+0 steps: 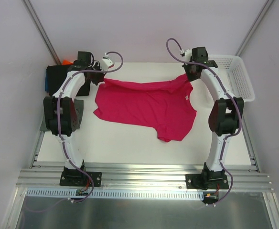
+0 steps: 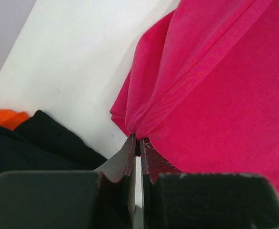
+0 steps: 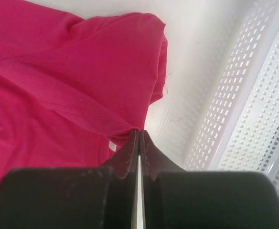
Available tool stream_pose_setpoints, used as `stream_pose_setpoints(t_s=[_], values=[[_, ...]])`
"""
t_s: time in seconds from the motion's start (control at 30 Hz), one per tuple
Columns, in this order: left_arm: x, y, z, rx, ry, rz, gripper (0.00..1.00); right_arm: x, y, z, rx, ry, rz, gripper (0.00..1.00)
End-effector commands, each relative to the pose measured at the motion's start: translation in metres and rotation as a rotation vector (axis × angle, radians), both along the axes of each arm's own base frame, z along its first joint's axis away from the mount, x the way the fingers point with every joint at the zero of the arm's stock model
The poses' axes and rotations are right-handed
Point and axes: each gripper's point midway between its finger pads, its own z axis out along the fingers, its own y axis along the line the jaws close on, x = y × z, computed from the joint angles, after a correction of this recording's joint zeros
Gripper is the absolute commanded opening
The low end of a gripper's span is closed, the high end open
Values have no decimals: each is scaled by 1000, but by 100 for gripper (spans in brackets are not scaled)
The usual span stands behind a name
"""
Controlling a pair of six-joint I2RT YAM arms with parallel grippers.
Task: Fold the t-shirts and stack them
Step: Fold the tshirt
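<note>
The bright crimson-pink soft cloth t-shirt [image 1: 146,107] lies spread and wrinkled across the middle of the white table [image 1: 130,143]. The left gripper [image 2: 137,141] is clamped on a bunched corner at the garment's 10 o'clock, jaws pressed together over the fabric. The right gripper [image 3: 139,134] pinches a fold at its 1 o'clock edge, both fingers closed on the cloth. At the table's 10 o'clock sits a folded black t-shirt [image 1: 57,77], with a folded orange t-shirt [image 1: 66,62] showing behind it. A white plastic mesh basket [image 1: 237,78] stands at 2 o'clock, near the right gripper.
</note>
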Motion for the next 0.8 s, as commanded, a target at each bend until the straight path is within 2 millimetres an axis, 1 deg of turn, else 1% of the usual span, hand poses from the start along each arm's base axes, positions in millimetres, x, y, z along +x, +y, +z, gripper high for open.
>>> stream_pose_setpoints(t_s=[0.0, 0.1, 0.13, 0.17, 0.2, 0.23, 0.3, 0.37, 0.4, 0.43, 0.5, 0.57, 0.6, 0.67, 0.7, 0.77], values=[[-13, -2, 22, -9, -4, -30, 0, -11, 8, 38, 44, -60, 8, 0], [-8, 2, 26, 2, -15, -18, 0, -13, 10, 39, 47, -61, 13, 0], [-4, 3, 32, 1, -29, -15, 0, -13, 10, 40, 48, -63, 12, 1], [-3, 3, 33, 0, -32, -14, 0, -13, 12, 41, 50, -65, 16, 1], [0, 3, 31, 1, -27, -11, 0, -13, 12, 41, 48, -66, 15, 1], [2, 3, 34, 1, -36, -11, 0, -12, 12, 42, 48, -69, 14, 1], [5, 4, 31, 3, -30, -8, 0, -11, 12, 42, 47, -69, 16, 0], [9, 5, 33, 5, -39, -6, 0, -11, 14, 43, 47, -70, 17, 1], [12, 5, 31, 3, -35, -3, 0, -11, 14, 42, 46, -69, 16, 1], [15, 4, 36, 0, -48, -3, 0, -12, 15, 42, 46, -69, 22, 1], [22, 3, 40, -7, -59, -2, 0, -12, 15, 43, 44, -72, 20, 1], [27, 2, 42, -10, -69, -2, 0, -12, 15, 43, 42, -73, 19, 1], [29, 3, 40, -6, -67, -4, 0, -11, 15, 43, 41, -73, 20, 1], [34, 3, 44, 0, -86, -7, 0, -10, 15, 42, 40, -73, 19, 0], [37, 4, 41, 6, -86, -7, 0, -9, 15, 42, 41, -75, 18, 1], [43, 5, 46, 14, -103, -3, 0, -7, 16, 41, 41, -75, 18, 1]])
